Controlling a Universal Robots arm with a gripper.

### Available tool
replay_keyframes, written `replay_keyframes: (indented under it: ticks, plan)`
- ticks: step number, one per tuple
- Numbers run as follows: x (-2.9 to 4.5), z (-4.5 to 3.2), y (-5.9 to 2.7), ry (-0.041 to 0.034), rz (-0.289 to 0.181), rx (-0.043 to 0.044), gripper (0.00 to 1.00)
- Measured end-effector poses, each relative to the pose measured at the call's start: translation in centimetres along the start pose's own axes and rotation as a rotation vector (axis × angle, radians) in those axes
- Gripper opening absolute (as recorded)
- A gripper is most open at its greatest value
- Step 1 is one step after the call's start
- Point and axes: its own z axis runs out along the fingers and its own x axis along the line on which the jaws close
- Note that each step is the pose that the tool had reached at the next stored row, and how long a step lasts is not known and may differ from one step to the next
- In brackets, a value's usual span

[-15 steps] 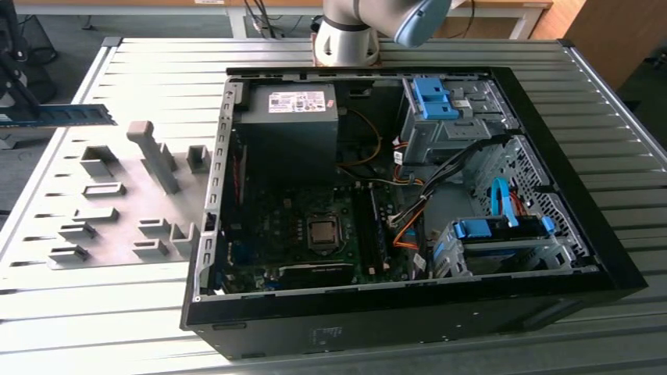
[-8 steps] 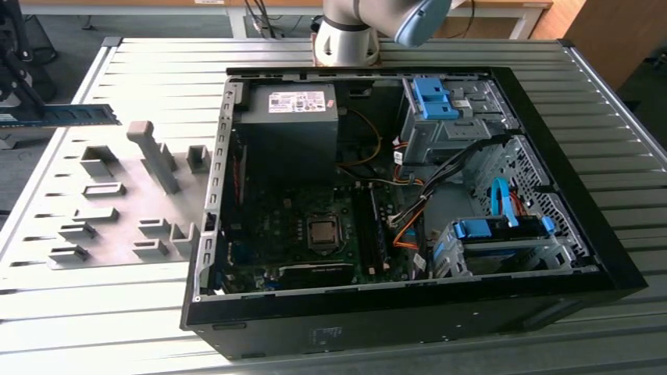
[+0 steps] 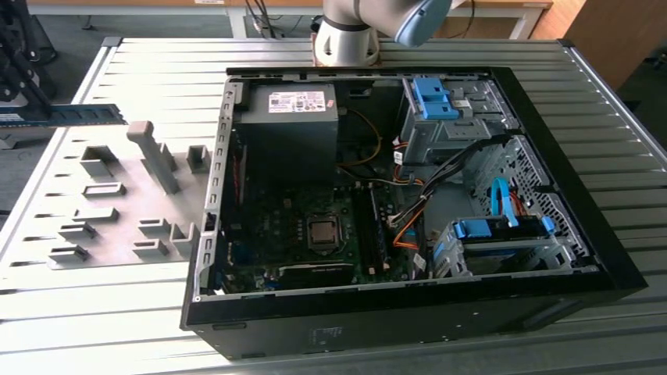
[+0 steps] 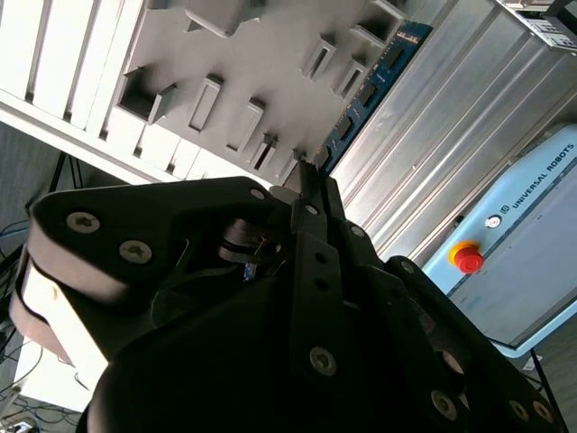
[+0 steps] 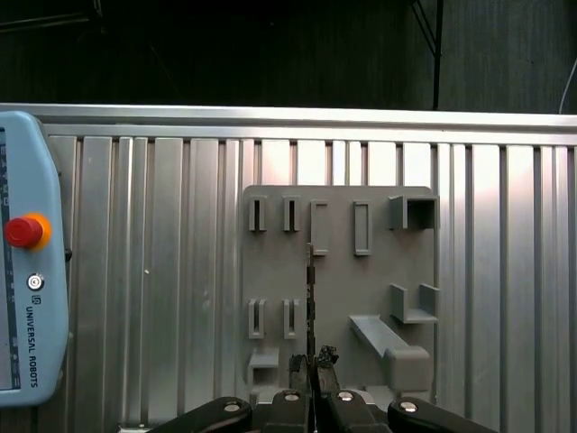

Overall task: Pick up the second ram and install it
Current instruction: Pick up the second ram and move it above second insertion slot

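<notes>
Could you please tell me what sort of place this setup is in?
Probably a robotics lab bench for computer assembly: an open computer case on a ribbed metal table, a grey holder plate, and a robot control pendant.

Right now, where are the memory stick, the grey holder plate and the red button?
memory stick (image 3: pixel 62 116), exterior view, middle of its flat side.
grey holder plate (image 5: pixel 338 293), first wrist view, bare patch between slots.
red button (image 5: pixel 23 232), first wrist view, centre of its cap.
</notes>
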Motion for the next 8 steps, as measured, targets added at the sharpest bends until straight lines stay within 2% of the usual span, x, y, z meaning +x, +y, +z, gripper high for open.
replay_keyframes:
  ticks: [8]
  plan:
    - [-0.01,-0.02,-0.70,0.0000,0.000,0.0000,0.14]
